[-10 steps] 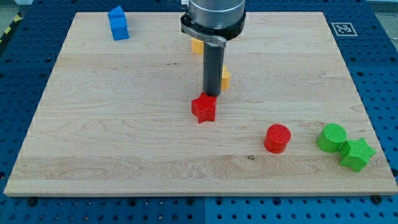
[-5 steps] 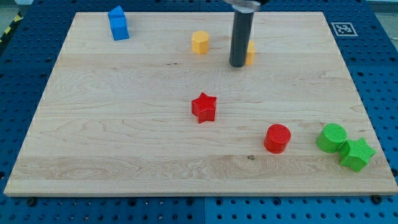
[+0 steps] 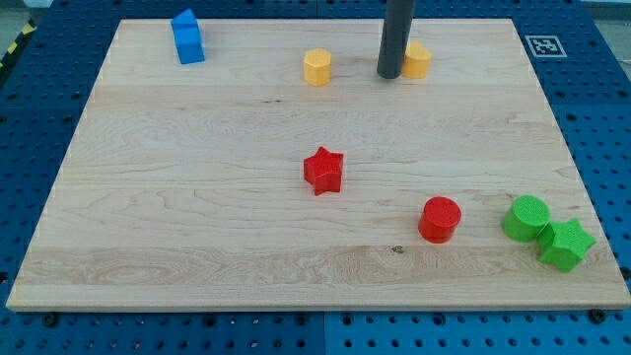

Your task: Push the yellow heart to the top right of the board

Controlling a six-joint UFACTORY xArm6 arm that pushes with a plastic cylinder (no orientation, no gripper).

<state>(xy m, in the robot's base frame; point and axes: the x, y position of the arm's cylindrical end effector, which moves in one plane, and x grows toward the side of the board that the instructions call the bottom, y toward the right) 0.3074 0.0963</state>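
Observation:
The yellow heart [image 3: 417,59] lies near the top of the wooden board [image 3: 197,197], right of centre. My tip [image 3: 388,75] is at its left side, touching or almost touching it; the rod hides the block's left edge. A second yellow block [image 3: 316,67], hexagon-like, lies to the left of my tip.
A blue block [image 3: 186,36] sits at the top left. A red star [image 3: 323,170] lies near the centre, a red cylinder [image 3: 440,219] lower right. A green cylinder [image 3: 525,218] and green star [image 3: 565,245] touch at the bottom right corner.
My tip has moved up and to the right across the board, pushing the yellow heart with it from near the red star to the top area.

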